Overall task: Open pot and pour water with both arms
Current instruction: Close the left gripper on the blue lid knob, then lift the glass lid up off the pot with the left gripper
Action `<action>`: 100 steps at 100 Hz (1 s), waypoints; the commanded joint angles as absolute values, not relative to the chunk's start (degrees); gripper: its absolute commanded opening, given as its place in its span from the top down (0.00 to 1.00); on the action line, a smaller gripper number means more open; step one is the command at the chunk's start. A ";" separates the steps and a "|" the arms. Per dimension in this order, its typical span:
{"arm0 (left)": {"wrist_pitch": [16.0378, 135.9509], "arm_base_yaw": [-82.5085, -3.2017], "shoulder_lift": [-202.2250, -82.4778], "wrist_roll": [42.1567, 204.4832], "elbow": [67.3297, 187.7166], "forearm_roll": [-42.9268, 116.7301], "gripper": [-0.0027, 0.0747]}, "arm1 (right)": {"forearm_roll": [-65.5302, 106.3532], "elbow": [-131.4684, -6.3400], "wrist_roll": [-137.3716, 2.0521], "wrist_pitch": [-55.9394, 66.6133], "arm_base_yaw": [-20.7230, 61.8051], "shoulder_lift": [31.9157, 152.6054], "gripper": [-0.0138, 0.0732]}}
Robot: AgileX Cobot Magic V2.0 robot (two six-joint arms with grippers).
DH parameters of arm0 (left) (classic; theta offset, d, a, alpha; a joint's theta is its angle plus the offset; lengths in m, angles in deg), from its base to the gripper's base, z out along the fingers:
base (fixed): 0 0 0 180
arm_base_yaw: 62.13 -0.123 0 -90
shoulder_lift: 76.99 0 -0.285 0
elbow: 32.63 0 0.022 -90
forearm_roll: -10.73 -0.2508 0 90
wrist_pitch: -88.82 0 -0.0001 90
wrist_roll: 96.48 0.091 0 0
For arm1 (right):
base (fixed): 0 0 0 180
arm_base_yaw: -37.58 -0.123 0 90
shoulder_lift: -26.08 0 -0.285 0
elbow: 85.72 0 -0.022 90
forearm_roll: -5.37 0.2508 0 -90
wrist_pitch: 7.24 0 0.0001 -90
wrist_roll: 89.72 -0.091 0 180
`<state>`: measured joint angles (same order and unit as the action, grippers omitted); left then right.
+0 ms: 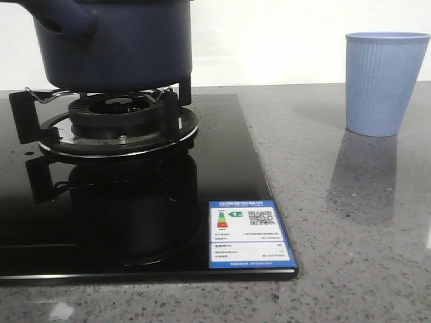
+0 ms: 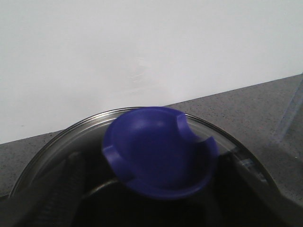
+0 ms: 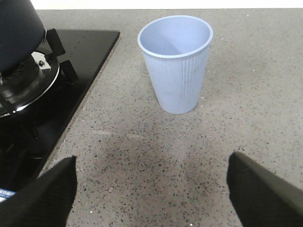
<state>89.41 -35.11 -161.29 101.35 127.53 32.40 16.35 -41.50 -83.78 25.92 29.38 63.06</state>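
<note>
The dark navy pot (image 1: 128, 47) stands on the gas burner (image 1: 118, 121) at the far left, its stubby side handle (image 1: 64, 23) pointing left. It also shows in the right wrist view (image 3: 16, 28). In the left wrist view a glass lid with a metal rim (image 2: 71, 130) carries a blue knob (image 2: 158, 149). My left gripper (image 2: 161, 194) is open and straddles the knob, with a dark finger (image 2: 71, 189) on each side and a gap to it; the picture is blurred. My right gripper (image 3: 151, 189) is open and empty over the counter, short of the light blue ribbed cup (image 3: 176, 64).
The black glass hob (image 1: 222, 168) has a blue label (image 1: 248, 235) at its front right corner. The cup (image 1: 385, 84) stands on the grey speckled counter (image 1: 350, 222) to the right of the hob. A white wall lies behind.
</note>
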 commanded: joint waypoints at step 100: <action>99.32 -34.04 -162.37 101.40 129.46 32.16 0.41 | 16.38 -43.36 -83.10 22.25 29.31 63.65 0.20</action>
